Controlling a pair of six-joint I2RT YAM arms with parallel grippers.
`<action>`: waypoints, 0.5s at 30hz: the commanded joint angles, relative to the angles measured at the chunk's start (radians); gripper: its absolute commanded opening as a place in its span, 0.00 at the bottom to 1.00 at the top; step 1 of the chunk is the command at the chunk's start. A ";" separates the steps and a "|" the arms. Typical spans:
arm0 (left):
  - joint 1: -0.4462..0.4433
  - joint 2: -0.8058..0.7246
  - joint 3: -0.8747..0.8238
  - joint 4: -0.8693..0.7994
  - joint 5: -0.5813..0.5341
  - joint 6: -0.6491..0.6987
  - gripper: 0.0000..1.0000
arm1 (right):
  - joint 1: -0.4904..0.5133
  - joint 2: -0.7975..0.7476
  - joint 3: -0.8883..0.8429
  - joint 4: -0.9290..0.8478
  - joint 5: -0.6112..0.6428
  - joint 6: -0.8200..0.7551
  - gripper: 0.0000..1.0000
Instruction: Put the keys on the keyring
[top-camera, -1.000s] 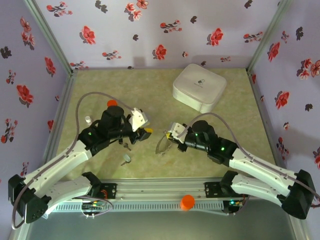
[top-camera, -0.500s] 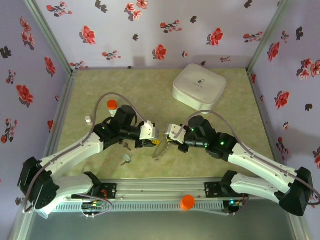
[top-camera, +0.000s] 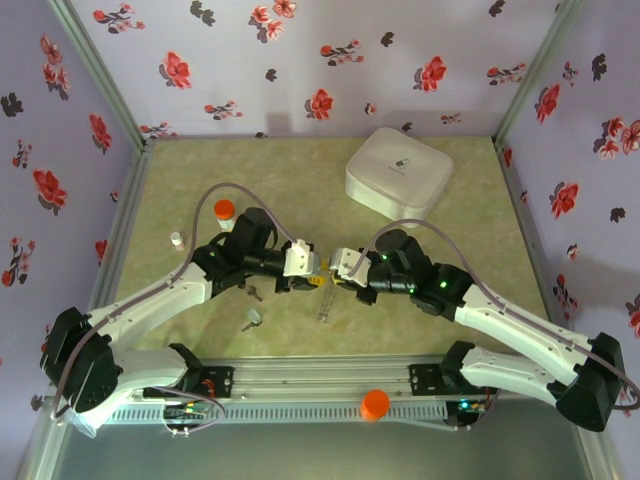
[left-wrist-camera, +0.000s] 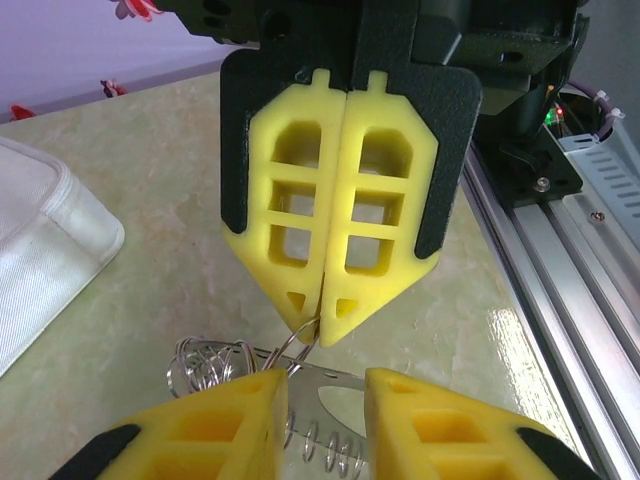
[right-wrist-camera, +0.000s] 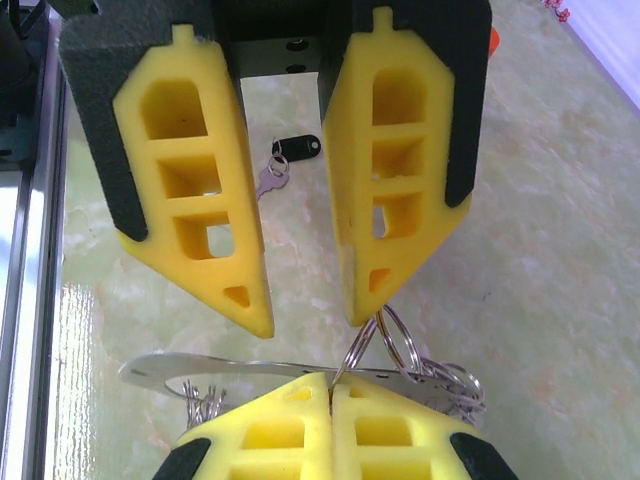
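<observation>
Since 1 second ago our left gripper (right-wrist-camera: 308, 318) has swung in, tip to tip with the right gripper (left-wrist-camera: 322, 325). Its jaws stand apart, holding nothing. The right is clenched on the keyring (top-camera: 324, 300), now dangling straighter. The black-headed key (top-camera: 254, 292) and silver key (top-camera: 251, 318) lie unmoved on the table (top-camera: 300, 190).

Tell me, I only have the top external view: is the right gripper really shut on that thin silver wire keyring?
Observer: Yes. The right wrist view shows the right gripper closed tight, pinching one loop of the thin silver wire keyring at its tips.
Operator: And the left gripper, has it got hold too?
Observer: Not visibly. The left gripper has its jaws apart, one tip close beside that pinched loop; I cannot tell whether they touch.
</observation>
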 joint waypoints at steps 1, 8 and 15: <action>-0.001 -0.018 -0.013 0.041 -0.030 -0.025 0.26 | 0.001 -0.026 0.018 0.006 -0.007 -0.027 0.00; -0.001 -0.021 -0.013 0.043 -0.057 -0.036 0.29 | 0.001 -0.024 0.021 0.000 -0.008 -0.031 0.00; -0.006 0.008 -0.011 0.042 -0.027 -0.056 0.29 | 0.000 -0.010 0.007 0.037 -0.019 -0.013 0.00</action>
